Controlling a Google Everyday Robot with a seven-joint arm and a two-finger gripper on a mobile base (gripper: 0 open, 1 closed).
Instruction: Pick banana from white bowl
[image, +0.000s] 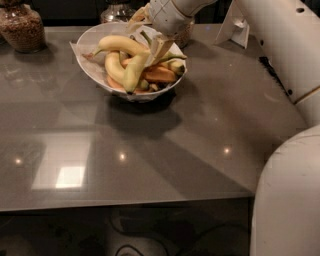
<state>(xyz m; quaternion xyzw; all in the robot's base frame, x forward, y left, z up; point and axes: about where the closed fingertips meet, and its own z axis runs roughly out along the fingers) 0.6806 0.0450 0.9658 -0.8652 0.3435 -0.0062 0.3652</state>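
Note:
The white bowl (92, 67) stands at the back of the grey table and holds several bananas. The greenish-yellow banana (135, 72) lies slanted across the pile, its dark tip at the bowl's front and its upper end under my gripper. My gripper (160, 49) reaches down into the bowl from the upper right. Its tan fingers (165, 47) are open, right at the banana's upper end. I cannot tell whether they touch it.
A paler yellow banana (120, 44) and an orange carrot-like vegetable also lie in the bowl. A glass jar of brown grains (20, 25) stands at the back left, another jar (117, 10) behind the bowl. A white stand (235, 27) is at the back right. My arm (285, 45) fills the right side.

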